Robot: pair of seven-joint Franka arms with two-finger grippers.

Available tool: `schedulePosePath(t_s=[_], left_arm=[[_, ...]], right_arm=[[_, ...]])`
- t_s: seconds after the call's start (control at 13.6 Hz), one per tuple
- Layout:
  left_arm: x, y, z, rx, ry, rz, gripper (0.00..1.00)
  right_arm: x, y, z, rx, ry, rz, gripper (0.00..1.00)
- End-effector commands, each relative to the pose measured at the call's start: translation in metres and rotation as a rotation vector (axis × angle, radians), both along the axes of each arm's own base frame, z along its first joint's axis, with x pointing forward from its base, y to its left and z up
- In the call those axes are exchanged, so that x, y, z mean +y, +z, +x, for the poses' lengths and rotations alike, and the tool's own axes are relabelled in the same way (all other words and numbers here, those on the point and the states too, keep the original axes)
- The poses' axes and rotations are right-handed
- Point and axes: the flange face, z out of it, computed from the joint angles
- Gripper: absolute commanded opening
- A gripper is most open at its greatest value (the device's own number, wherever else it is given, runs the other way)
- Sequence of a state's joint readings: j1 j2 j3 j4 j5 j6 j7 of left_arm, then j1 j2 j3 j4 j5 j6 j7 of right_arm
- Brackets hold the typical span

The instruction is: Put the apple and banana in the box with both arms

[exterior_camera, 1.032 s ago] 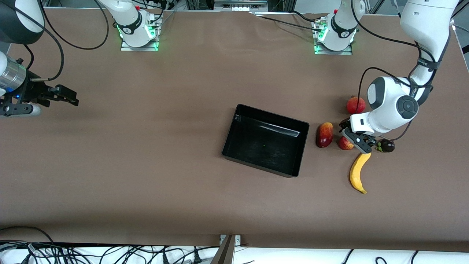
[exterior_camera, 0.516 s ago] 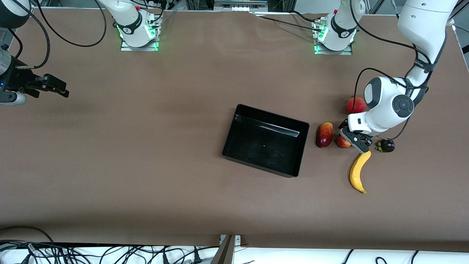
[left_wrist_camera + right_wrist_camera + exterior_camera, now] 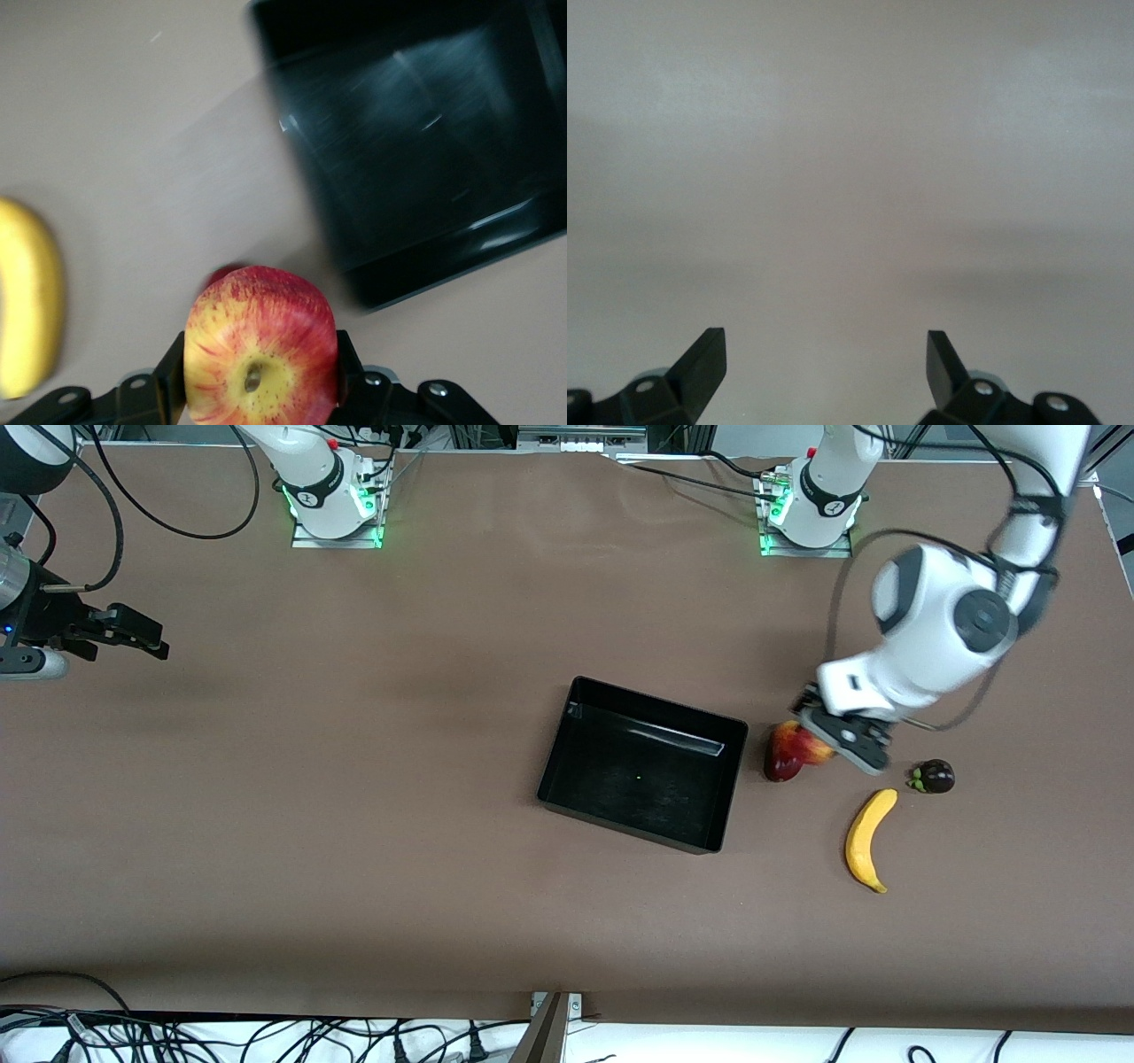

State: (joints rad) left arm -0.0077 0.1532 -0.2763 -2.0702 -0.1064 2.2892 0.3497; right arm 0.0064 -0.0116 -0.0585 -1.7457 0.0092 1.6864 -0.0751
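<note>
The small red-and-yellow apple (image 3: 816, 749) (image 3: 260, 345) hangs above the table with my left gripper (image 3: 828, 740) (image 3: 261, 365) shut on it, one finger pressed on each side. It hangs over a dark-red mango-like fruit (image 3: 783, 755) beside the black box (image 3: 620, 775) (image 3: 425, 133), toward the left arm's end. The yellow banana (image 3: 866, 840) (image 3: 27, 301) lies on the table, nearer the front camera than the apple. My right gripper (image 3: 133, 633) (image 3: 824, 354) hangs open with nothing in it over bare table at the right arm's end.
A small dark purple fruit (image 3: 933, 777) lies beside the banana's upper tip, toward the left arm's end. The brown tabletop (image 3: 354, 824) runs wide between the box and the right gripper. Cables trail along the table's front edge.
My left gripper has shut on the apple, lifted it off the table and carried it toward the box. The right gripper moved only slightly, then held still.
</note>
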Motion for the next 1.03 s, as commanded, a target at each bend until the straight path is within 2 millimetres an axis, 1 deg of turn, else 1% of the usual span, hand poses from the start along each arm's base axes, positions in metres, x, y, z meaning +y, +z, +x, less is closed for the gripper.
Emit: schedulePosePath(t_s=[0.0, 0.07, 0.15, 0.22, 0.37, 0.44, 0.59, 0.66, 0.81, 0.88, 0.96], left_arm=[[-0.084, -0.001, -0.016, 0.065, 0.177, -0.037, 0.00], [-0.116, -0.007, -0.022, 0.087, 0.228, -0.043, 0.00], [-0.143, -0.018, -0.026, 0.110, 0.265, -0.046, 0.00], [-0.165, -0.033, -0.031, 0.142, 0.286, -0.040, 0.00], [-0.203, -0.059, -0.029, 0.156, 0.314, -0.061, 0.00], [-0.213, -0.080, -0.027, 0.171, 0.354, -0.067, 0.00], [-0.235, -0.098, -0.027, 0.184, 0.401, -0.082, 0.00], [-0.245, -0.110, -0.031, 0.195, 0.410, -0.078, 0.00], [-0.255, -0.141, -0.033, 0.190, 0.433, -0.080, 0.00], [-0.260, -0.152, -0.035, 0.187, 0.441, -0.086, 0.00], [-0.262, -0.159, -0.036, 0.190, 0.444, -0.084, 0.00]], right_arm=[[0.001, 0.005, 0.003, 0.010, 0.001, -0.019, 1.00], [0.001, 0.005, 0.003, 0.010, 0.001, -0.019, 1.00], [0.001, 0.005, 0.003, 0.010, 0.001, -0.019, 1.00], [0.001, 0.004, 0.003, 0.012, 0.001, -0.019, 1.00], [0.001, 0.004, 0.003, 0.012, 0.001, -0.019, 1.00], [0.000, 0.004, 0.002, 0.018, -0.002, -0.019, 1.00], [0.000, 0.003, 0.001, 0.033, -0.008, -0.018, 1.00], [0.000, 0.002, 0.000, 0.035, -0.008, -0.018, 1.00], [-0.001, 0.002, 0.000, 0.036, -0.010, -0.017, 1.00], [-0.001, 0.002, 0.000, 0.036, -0.011, -0.017, 1.00], [-0.002, 0.002, 0.000, 0.036, -0.010, -0.016, 1.00]])
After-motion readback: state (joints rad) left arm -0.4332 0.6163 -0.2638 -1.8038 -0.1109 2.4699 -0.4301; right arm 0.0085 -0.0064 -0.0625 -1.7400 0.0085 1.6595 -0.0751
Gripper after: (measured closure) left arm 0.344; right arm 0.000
